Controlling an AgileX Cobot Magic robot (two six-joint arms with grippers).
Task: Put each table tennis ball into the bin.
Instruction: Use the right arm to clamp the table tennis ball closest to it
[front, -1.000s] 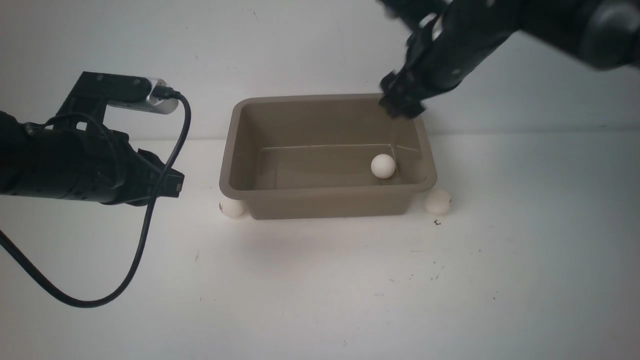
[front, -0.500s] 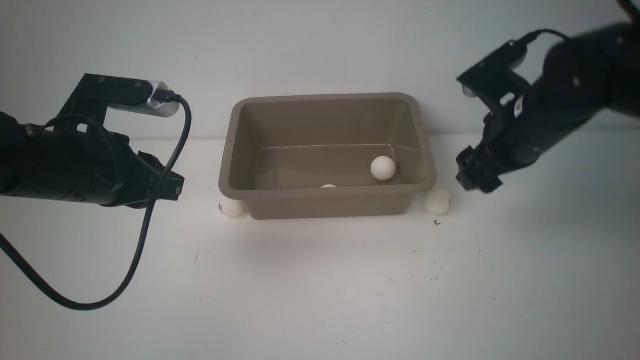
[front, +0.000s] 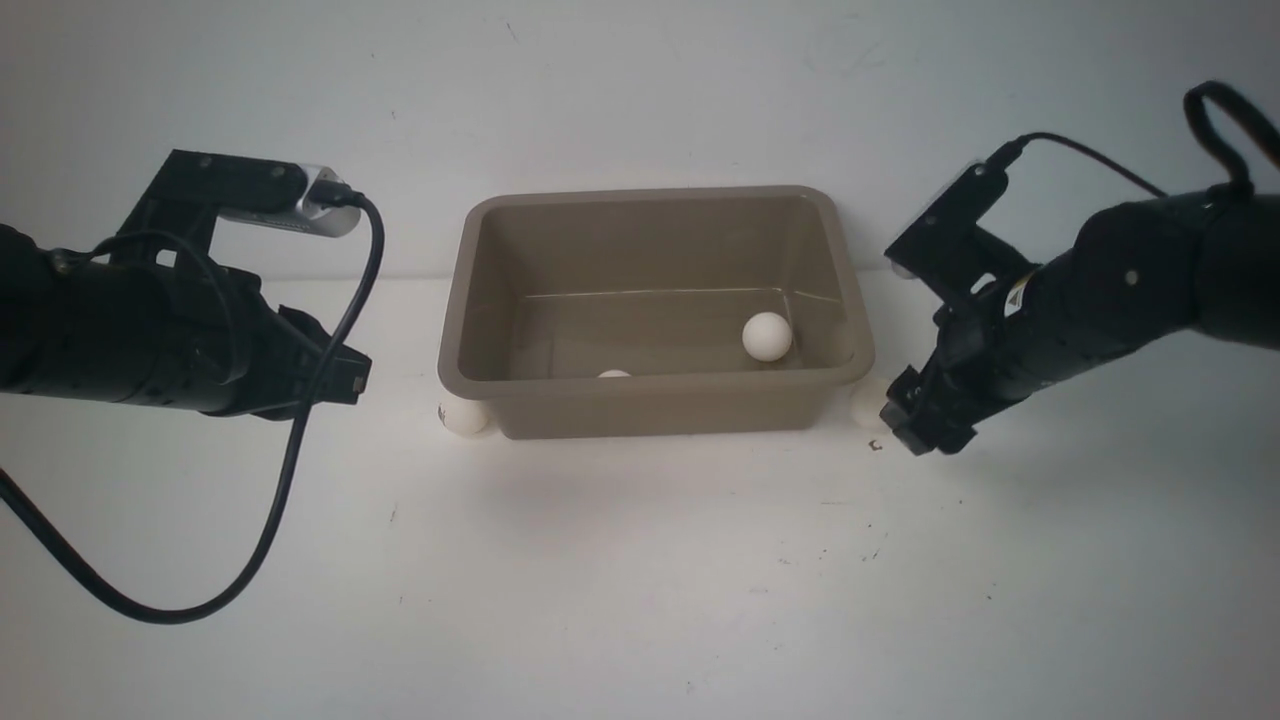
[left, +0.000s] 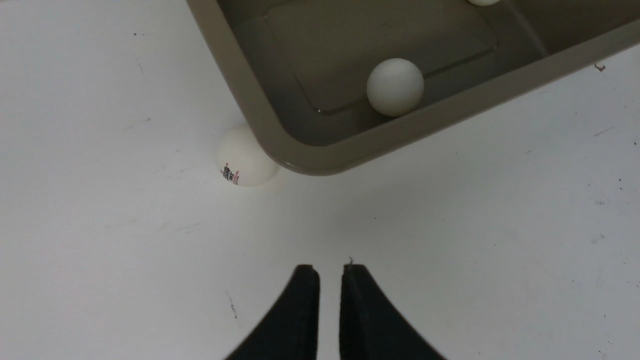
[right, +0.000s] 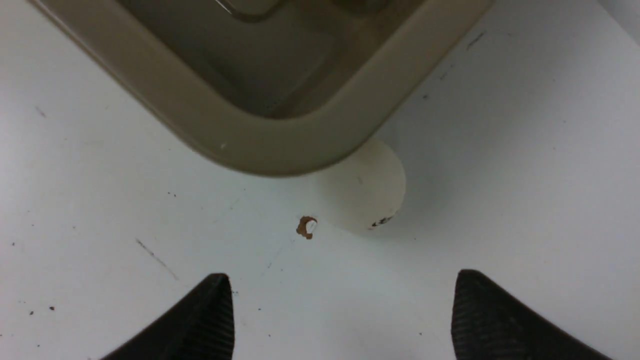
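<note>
Front view: the bin (front: 455, 300) sits on the white surface (front: 640, 580). A first ball (front: 767, 336) lies on its floor and a second ball (front: 614, 374) peeks over the near wall. The left end effector (front: 345, 375) is off to the bin's left.

Left wrist view: the left end effector (left: 330, 280) has its fingers nearly together and holds nothing. A third ball (left: 245, 157) touches the bin's corner.

Right wrist view: the right end effector (right: 342, 305) is spread wide and empty. A fourth ball (right: 365, 187) lies ahead, tucked under the rim

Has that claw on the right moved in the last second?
Yes. The right gripper swung from above the far right corner of the bin down beside its near right corner.
</note>
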